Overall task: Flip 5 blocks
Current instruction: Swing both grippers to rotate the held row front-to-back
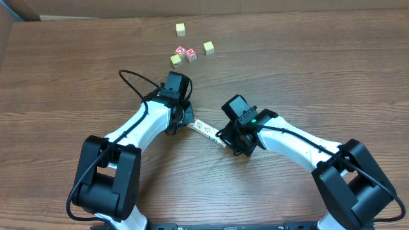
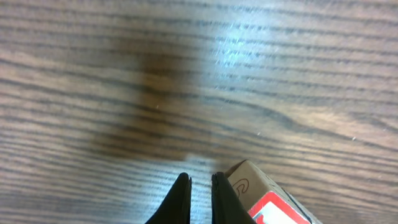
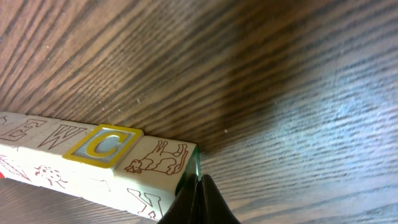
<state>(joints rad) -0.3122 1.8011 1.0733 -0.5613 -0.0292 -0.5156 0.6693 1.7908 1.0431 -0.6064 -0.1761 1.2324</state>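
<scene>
Right wrist view resolves prints on the blocks (image 3: 93,163) that overhead can't: yellow-framed C, animal drawing, green end face. Wood-grain surface (image 1: 319,76), loose cubes (image 1: 191,55) near far edge. Blocks sit in a row mid-surface between pincers. Left pincer (image 2: 201,182) narrow, just beside red-bordered end. Right pincer (image 3: 199,188) closed at green end.

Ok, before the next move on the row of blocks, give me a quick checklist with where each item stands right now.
1. Left tool shut, nothing held: ok.
2. Right tool shut, nothing held: ok.
3. Row of blocks lying between both tools: ok.
4. Right tool touching the row's end: cannot tell.
5. Left tool beside the red-bordered end block: ok.
6. Loose cubes apart from the row: ok.
</scene>
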